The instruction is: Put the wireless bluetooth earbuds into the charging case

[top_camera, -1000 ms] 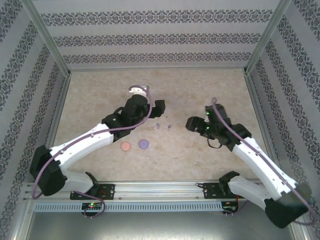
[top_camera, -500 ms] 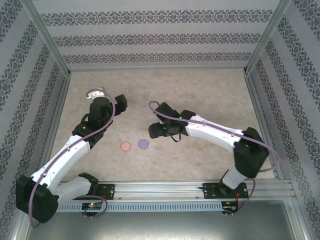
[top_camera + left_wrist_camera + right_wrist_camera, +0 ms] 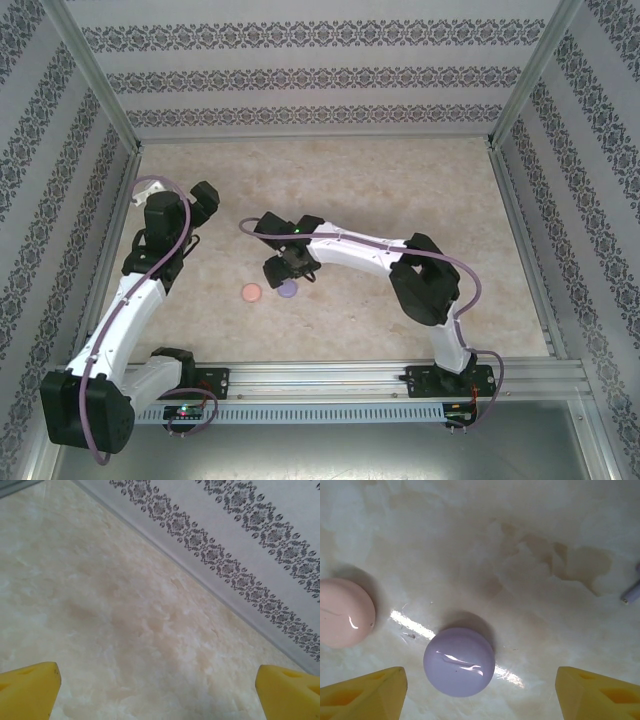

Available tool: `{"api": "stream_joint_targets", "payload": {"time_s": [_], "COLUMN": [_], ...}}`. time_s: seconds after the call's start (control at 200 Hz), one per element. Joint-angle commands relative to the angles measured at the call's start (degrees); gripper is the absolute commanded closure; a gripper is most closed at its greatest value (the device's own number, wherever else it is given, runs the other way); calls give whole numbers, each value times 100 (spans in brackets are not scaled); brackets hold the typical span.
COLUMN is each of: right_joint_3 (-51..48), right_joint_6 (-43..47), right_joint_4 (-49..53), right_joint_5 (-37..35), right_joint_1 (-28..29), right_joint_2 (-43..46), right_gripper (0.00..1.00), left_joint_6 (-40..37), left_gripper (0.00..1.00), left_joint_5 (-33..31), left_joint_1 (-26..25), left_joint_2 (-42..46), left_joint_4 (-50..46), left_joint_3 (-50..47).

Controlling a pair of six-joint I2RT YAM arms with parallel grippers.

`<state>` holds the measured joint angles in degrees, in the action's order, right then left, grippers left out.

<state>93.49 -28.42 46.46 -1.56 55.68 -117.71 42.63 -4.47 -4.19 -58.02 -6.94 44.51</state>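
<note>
Left to right: the left tool (image 3: pixel 205 197), jaws wide apart and empty, has swung off toward the left wall, leaving the middle of the table (image 3: pixel 400 180). The pink case (image 3: pixel 251 292) and purple case (image 3: pixel 288 288) lie side by side, both closed. The right tool (image 3: pixel 285 268) has crossed over from the far side and hangs above the purple one, spread and gripping nothing. This looks like the opening move, with no earbud stowed yet. One purple earbud (image 3: pixel 631 593) is cut off at the wrist view's right edge; the others appear hidden beneath the arm.
</note>
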Motion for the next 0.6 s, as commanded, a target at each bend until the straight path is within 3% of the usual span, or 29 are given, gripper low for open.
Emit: {"api": "stream_joint_targets", "payload": {"time_s": [0.0, 0.595], "right_joint_3": [234, 557], "right_joint_6": [65, -597], "right_joint_4": [416, 434], "right_joint_5": [-144, -289], "right_joint_1": [73, 250], "right_joint_2": [-235, -859], "right_gripper": [22, 31], "left_joint_6": [156, 126], "left_gripper": [1, 1], "left_joint_5": [301, 446], "left_joint_1": [115, 137], "left_joint_2": [63, 62], "left_joint_4": [-17, 114], "left_joint_3": [-118, -121]}}
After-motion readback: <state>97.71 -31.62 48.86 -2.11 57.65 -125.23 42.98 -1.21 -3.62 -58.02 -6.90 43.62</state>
